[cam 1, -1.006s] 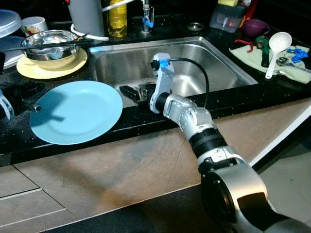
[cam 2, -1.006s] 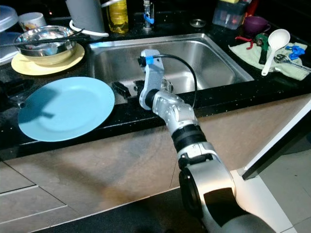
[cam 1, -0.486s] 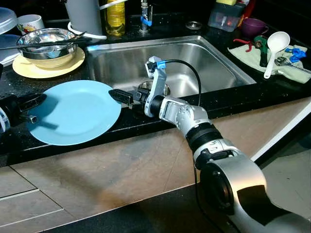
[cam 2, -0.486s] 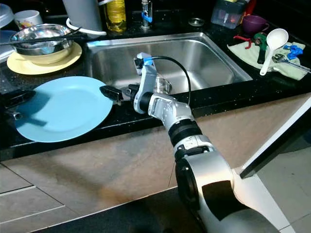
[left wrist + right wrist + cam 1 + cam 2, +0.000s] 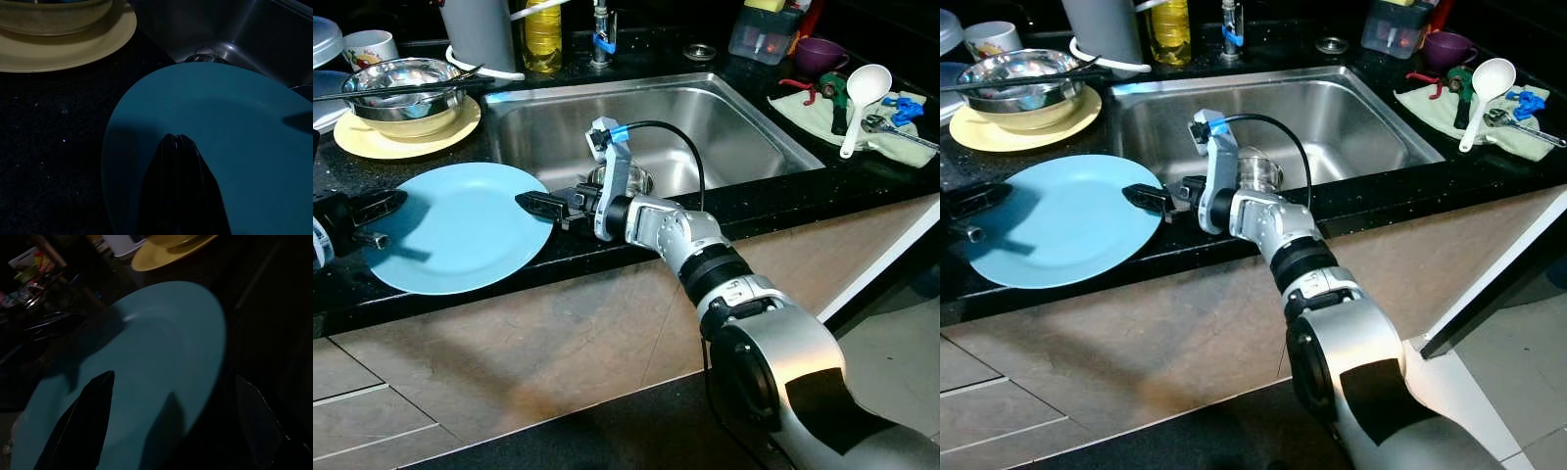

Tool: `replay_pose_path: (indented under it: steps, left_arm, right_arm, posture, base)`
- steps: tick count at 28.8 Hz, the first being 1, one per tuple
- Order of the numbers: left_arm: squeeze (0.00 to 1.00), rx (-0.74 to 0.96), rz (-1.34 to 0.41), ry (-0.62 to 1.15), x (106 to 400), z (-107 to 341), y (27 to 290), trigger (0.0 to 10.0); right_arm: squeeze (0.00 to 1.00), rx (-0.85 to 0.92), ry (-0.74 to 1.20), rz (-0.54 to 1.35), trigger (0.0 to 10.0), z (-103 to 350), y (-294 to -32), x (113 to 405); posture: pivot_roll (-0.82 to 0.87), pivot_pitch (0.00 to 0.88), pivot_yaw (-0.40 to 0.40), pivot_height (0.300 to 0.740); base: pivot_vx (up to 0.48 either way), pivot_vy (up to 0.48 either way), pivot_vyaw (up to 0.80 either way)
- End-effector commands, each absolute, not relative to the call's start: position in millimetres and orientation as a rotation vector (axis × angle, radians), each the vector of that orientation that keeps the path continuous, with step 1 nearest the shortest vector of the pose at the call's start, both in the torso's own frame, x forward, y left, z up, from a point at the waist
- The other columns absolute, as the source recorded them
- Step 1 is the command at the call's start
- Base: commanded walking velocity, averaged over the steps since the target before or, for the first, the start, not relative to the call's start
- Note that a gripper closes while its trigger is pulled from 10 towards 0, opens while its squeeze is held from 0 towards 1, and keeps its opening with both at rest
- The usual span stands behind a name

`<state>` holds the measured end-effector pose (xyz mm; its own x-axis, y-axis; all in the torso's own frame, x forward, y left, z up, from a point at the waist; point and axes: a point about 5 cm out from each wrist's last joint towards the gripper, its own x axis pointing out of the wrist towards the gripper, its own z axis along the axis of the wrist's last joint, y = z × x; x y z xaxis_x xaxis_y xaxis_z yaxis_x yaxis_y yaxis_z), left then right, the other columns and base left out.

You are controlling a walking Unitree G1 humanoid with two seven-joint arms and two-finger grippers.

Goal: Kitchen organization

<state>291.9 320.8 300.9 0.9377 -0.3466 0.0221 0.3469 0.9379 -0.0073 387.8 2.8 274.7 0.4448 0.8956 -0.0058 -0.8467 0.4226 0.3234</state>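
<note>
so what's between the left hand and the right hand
The blue plate on the black counter: left hand at one edge, right hand at the other, in the eye views.

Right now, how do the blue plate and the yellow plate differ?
The blue plate lies bare at the counter's front edge, an end effector at each side; the yellow plate sits farther back, carrying stacked bowls. The blue one looks larger. Both are round and lie flat on the black counter.

light blue plate (image 5: 460, 230), black speckled counter (image 5: 607, 240), pale yellow plate (image 5: 406, 137), steel sink (image 5: 705, 117).
</note>
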Motion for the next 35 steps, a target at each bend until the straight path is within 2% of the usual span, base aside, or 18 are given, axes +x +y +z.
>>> replay_pose_path:
  steps: [1,3,4,5,6,19,26,32,35]
  left_arm:
    - [0.0,-0.022,-0.37,-0.015,291.0,297.5,318.2,10.0]
    - [0.0,-0.031,-0.376,-0.024,291.3,298.4,316.9,10.0]
    - [0.0,-0.034,-0.377,-0.025,291.5,298.5,316.5,10.0]
    - [0.0,-0.035,-0.377,-0.025,291.8,298.5,316.2,10.0]
    - [0.0,-0.035,-0.377,-0.024,292.1,298.2,316.1,10.0]
    - [0.0,-0.041,-0.368,-0.029,292.9,298.3,316.2,10.0]
    - [0.0,-0.063,-0.36,-0.106,294.6,311.3,314.4,10.0]
    - [0.0,-0.11,-0.387,-0.179,295.6,321.3,312.1,10.0]
    - [0.0,-0.132,-0.414,-0.206,297.8,324.9,306.2,10.0]
  right_arm:
    - [0.0,0.272,0.248,1.136,10.0,264.0,9.5,383.6]
    - [0.0,0.288,0.258,1.169,9.7,263.0,11.9,381.3]
    - [0.0,0.303,0.264,1.177,8.1,262.6,12.7,380.5]
    - [0.0,0.314,0.268,1.18,4.3,262.4,13.1,380.3]
    - [0.0,0.331,0.276,1.184,0.0,262.0,13.4,379.8]
    - [0.0,0.363,0.284,1.159,0.0,259.6,8.5,382.1]
    - [0.0,0.431,0.256,1.101,0.0,264.3,-0.8,387.6]
    - [0.0,0.542,0.195,1.019,0.0,277.3,-20.5,396.7]
    - [0.0,0.597,0.132,0.9,0.0,286.9,-48.8,406.9]
  posture:
    - [-0.03,0.207,-0.06,0.74]
    - [-0.03,0.208,-0.061,0.74]
    - [-0.03,0.208,-0.061,0.74]
    - [-0.03,0.207,-0.061,0.74]
    - [-0.03,0.207,-0.059,0.74]
    - [-0.04,0.205,-0.058,0.74]
    - [-0.04,0.203,-0.052,0.74]
    - [-0.04,0.205,-0.05,0.74]
    - [-0.04,0.206,-0.048,0.74]
  base:
    - [0.0,0.0,0.0]
    - [0.0,0.0,0.0]
    - [0.0,0.0,0.0]
    - [0.0,0.0,0.0]
    - [0.0,0.0,0.0]
    - [0.0,0.0,0.0]
    - [0.0,0.0,0.0]
    - [0.0,0.0,0.0]
    - [0.0,0.0,0.0]
